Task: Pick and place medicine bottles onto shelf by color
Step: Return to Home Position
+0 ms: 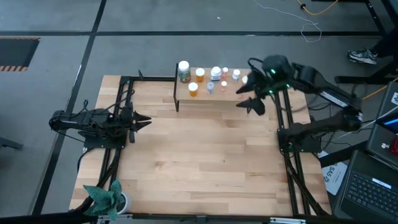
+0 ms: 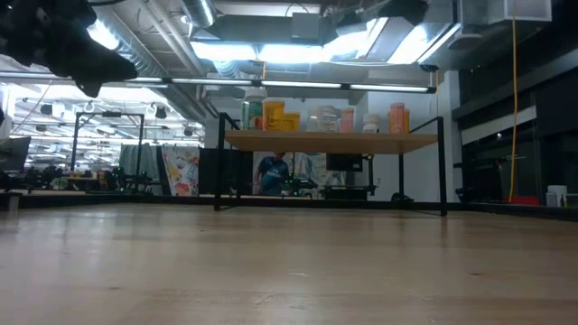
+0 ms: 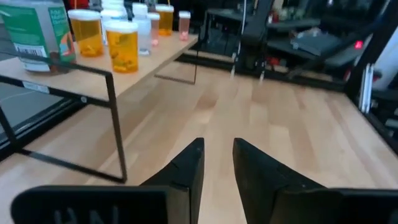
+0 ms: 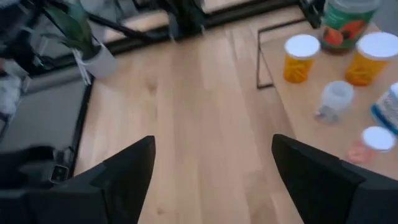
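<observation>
While bottles (image 1: pixel 216 73) crowd the shelf (image 1: pixel 219 94), a plant (image 1: pixel 106 196) stands apart.

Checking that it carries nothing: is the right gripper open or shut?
Open: the right gripper has its fingers spread wide apart, with only bare tabletop showing between them and nothing held.

Green-labelled bottle (image 4: pixel 345 22) is cropped by the right wrist view's edge, its print blurred. Bluish bottle (image 4: pixel 388 109) is half cut off. From above, the smallest bottles (image 1: pixel 224 83) on the shelf (image 1: pixel 217 95) cannot be told apart.
</observation>
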`<action>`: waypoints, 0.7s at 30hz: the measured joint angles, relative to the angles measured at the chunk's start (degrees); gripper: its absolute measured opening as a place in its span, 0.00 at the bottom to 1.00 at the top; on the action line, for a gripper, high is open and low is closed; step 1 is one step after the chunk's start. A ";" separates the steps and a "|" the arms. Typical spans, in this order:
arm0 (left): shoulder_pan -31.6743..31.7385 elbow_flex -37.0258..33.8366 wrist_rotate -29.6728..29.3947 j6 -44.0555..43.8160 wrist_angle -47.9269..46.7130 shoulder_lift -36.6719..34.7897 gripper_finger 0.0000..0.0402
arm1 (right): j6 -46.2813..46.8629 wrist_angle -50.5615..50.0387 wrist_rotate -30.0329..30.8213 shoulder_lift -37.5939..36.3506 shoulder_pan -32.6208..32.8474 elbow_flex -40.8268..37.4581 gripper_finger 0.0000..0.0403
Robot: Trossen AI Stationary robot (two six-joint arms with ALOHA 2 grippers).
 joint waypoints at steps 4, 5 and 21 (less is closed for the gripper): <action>0.00 -4.70 1.12 0.00 8.14 0.09 0.20 | 4.16 11.90 -0.01 -9.79 2.98 -13.94 0.80; 0.00 -6.12 2.32 0.75 11.28 0.07 0.20 | 5.29 14.93 0.00 -11.95 3.72 -17.30 0.80; 0.00 -14.27 1.89 2.17 25.87 0.26 0.20 | 9.72 44.07 0.02 -34.52 12.57 -49.84 0.80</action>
